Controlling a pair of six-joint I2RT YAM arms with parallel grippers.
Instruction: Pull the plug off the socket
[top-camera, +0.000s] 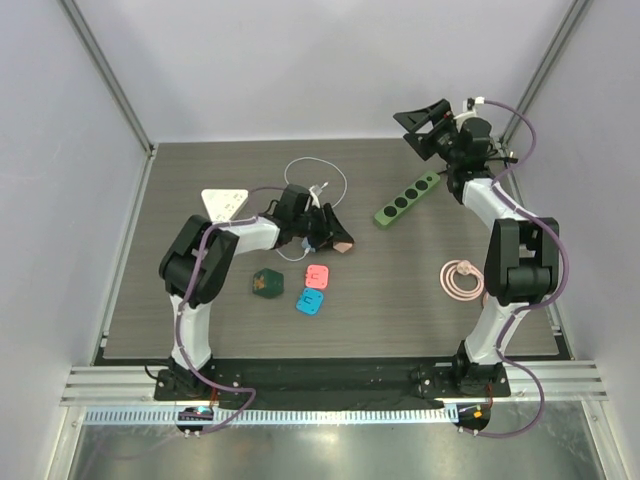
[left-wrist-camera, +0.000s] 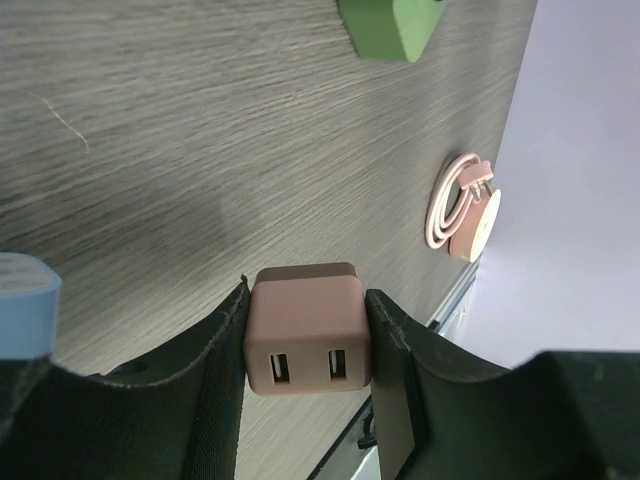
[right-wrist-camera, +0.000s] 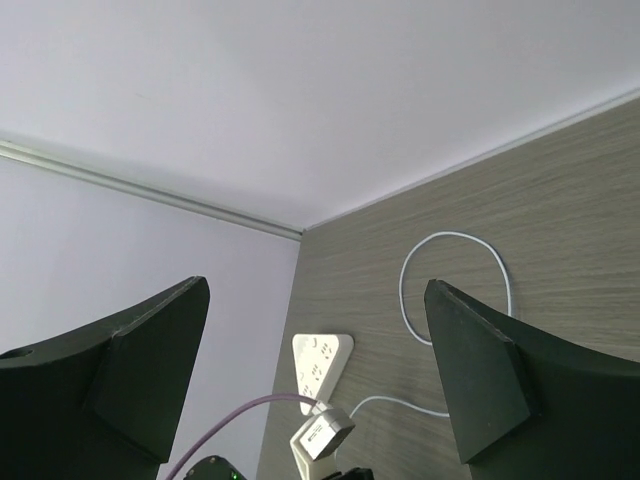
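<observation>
A dusty-pink cube plug (left-wrist-camera: 305, 325) with two USB slots sits squeezed between the black fingers of my left gripper (left-wrist-camera: 306, 292). From above, that left gripper (top-camera: 335, 232) lies low at the table's middle with the pink plug (top-camera: 343, 241) at its tip. The green socket strip (top-camera: 407, 199) lies apart from it, to the right and further back. Only a green corner of the strip (left-wrist-camera: 390, 25) shows in the left wrist view. My right gripper (top-camera: 425, 122) hangs raised over the far right corner, open and empty (right-wrist-camera: 316, 288).
A white triangular socket block (top-camera: 225, 203) lies at the back left, with a looped white cable (top-camera: 318, 180) and a white charger (right-wrist-camera: 322, 435) near it. A dark green piece (top-camera: 266, 283), a pink adapter (top-camera: 318, 276) and a blue adapter (top-camera: 309, 302) lie mid-table. A coiled pink cable (top-camera: 461, 279) rests at the right.
</observation>
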